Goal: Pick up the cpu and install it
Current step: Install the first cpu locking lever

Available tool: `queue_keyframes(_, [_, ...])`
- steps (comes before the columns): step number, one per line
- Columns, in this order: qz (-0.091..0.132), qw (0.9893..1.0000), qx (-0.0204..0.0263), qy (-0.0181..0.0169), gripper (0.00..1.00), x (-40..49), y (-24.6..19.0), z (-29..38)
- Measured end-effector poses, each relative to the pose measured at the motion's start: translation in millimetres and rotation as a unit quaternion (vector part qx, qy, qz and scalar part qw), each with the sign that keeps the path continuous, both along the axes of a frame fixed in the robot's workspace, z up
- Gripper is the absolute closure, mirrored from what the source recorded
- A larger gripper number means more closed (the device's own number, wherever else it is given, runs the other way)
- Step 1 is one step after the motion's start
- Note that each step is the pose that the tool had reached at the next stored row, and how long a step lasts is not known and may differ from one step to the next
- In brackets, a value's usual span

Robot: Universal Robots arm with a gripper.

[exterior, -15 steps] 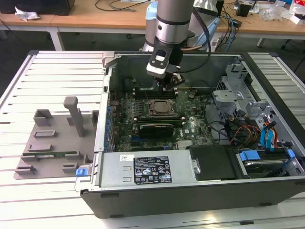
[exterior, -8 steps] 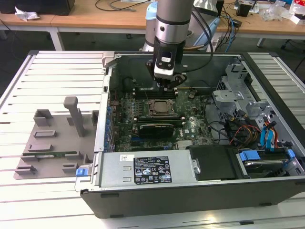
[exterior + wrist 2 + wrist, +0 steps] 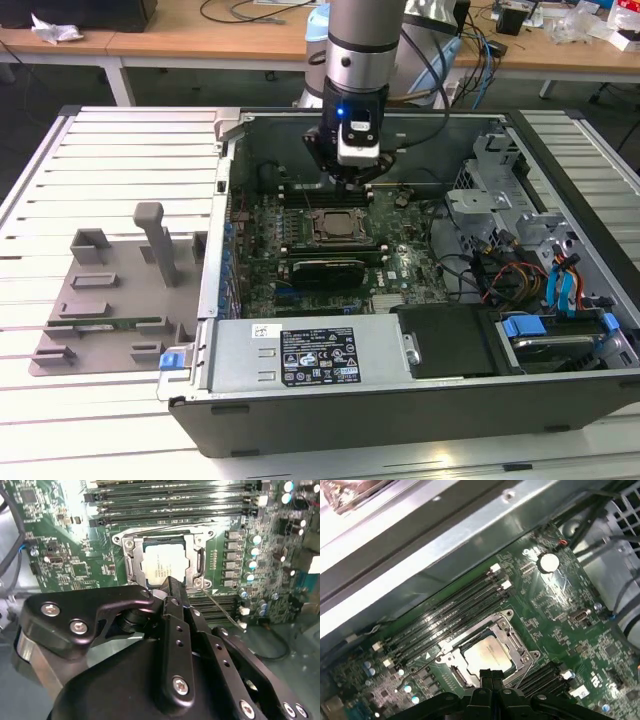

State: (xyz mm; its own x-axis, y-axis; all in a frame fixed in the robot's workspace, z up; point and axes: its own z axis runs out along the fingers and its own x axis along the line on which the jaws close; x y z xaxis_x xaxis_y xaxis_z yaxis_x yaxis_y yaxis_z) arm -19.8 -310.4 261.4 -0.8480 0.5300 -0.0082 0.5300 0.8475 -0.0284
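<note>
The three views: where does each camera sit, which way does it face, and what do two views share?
Exterior view: off the arm, facing down into the computer case; arm and gripper show over the motherboard.
First wrist view: on the arm, facing down at the cpu in its socket; the gripper's tip shows.
Second wrist view: on the arm, same target; the gripper's black body shows.
Shared: both wrist views show the cpu.

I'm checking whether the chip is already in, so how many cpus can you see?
1. The cpu sits in the socket on the motherboard, close to the tips of the gripper. The gripper could hide another.
</note>
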Motion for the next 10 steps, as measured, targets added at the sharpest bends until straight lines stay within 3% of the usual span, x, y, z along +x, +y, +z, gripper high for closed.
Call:
queue_keyframes(5, [0.053,0.9986,0.0,0.0,0.89,0.0,0.0,0.0])
queue_keyframes(7, [0.082,0.9967,0.0,0.0,0.89,0.0,0.0,0.0])
queue_keyframes(10, [0.121,0.9926,0.0,0.0,0.89,0.0,0.0,0.0])
